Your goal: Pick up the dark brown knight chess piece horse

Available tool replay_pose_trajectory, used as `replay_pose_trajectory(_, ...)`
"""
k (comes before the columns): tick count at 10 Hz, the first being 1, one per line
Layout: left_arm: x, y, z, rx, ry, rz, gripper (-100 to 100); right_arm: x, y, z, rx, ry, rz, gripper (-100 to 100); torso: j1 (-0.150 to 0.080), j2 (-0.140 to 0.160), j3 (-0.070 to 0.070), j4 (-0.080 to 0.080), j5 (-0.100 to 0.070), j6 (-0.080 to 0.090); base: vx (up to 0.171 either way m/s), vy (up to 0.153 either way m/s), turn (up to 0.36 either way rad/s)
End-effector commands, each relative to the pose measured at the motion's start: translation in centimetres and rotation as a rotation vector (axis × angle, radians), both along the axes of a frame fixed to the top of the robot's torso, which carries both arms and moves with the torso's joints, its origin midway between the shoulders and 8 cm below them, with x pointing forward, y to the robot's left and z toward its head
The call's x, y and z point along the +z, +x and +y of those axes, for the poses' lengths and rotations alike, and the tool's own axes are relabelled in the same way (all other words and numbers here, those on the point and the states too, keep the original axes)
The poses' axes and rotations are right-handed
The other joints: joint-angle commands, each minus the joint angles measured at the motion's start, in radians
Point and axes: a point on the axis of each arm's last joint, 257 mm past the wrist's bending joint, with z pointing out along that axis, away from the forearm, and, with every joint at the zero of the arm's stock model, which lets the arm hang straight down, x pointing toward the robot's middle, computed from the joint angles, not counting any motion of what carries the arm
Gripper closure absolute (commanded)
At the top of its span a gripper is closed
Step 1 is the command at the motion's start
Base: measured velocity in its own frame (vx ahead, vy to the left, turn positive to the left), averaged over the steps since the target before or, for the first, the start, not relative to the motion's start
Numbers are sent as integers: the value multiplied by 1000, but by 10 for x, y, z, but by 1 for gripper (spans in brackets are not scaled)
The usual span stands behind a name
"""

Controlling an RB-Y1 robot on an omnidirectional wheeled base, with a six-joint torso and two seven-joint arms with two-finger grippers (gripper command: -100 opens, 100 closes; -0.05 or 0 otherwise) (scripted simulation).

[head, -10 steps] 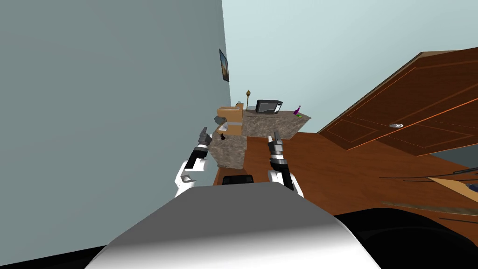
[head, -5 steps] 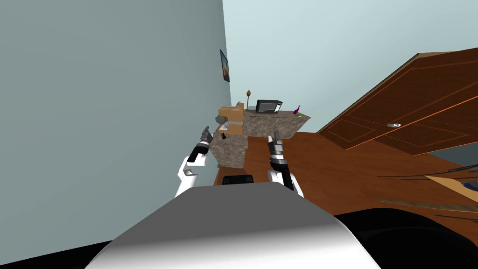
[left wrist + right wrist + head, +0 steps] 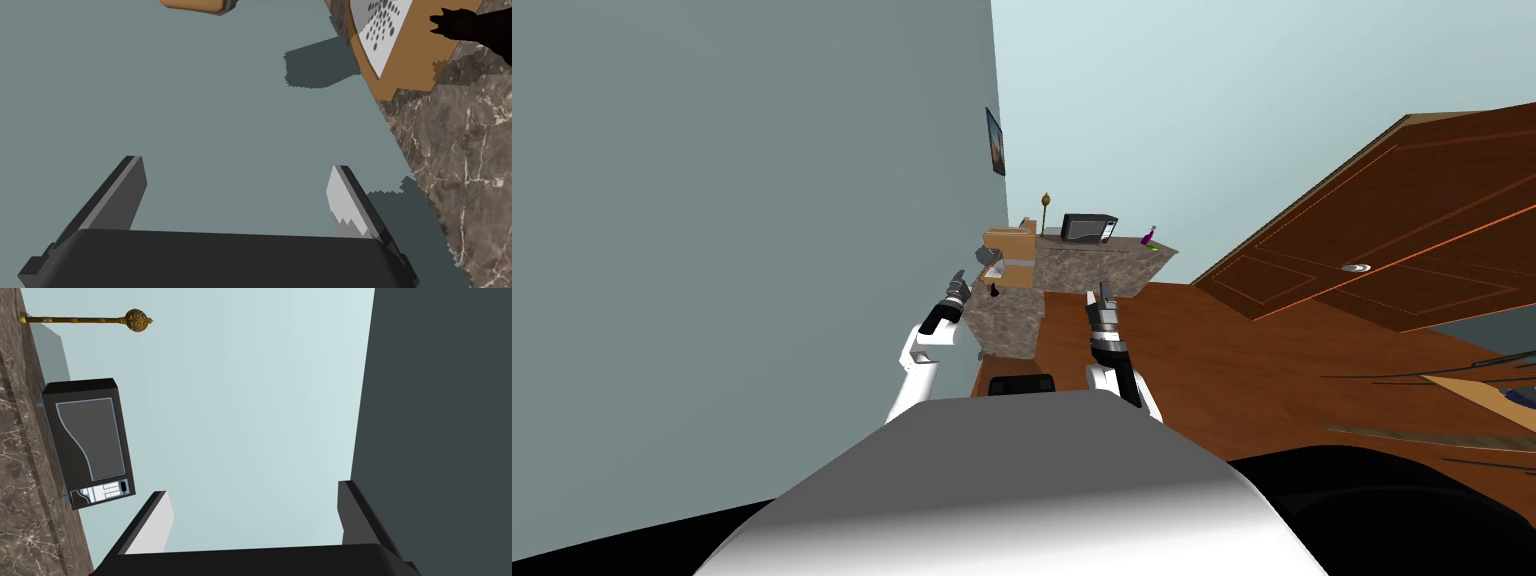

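Head view puts my wide-open left gripper nearer the dark knight on the marble counter than before, so the reach looks on course.

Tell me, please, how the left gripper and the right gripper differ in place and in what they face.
The left gripper is at the marble counter's near end, close to the dark knight; the right gripper is on the counter's other side, above the brown floor, farther from the knight. The left gripper faces the grey wall; the right gripper faces the black microwave and a gold staff. Both are open and empty.
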Motion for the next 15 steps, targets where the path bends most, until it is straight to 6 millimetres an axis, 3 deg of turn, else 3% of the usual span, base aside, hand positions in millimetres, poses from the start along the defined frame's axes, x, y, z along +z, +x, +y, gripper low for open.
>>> replay_pose_trajectory(1,-7,7,2,4,0,42,-100,0,0,0,0,0,0,0,0,0,0,0,0,0,-20,19,3)
replay_pose_trajectory(2,-8,18,2,4,-3,60,-100,0,0,0,0,0,0,0,0,0,0,0,0,0,-19,21,16)
replay_pose_trajectory(4,-15,18,2,8,-2,90,-100,0,0,0,0,0,0,0,0,-1,0,0,0,0,-8,15,2)
replay_pose_trajectory(7,-22,39,1,11,-7,159,-100,0,0,0,0,0,0,0,-1,-1,-1,0,0,0,-8,17,18)
replay_pose_trajectory(15,-46,73,-8,16,-14,347,-100,0,0,0,0,0,0,0,-1,-2,-1,-1,0,0,4,13,25)
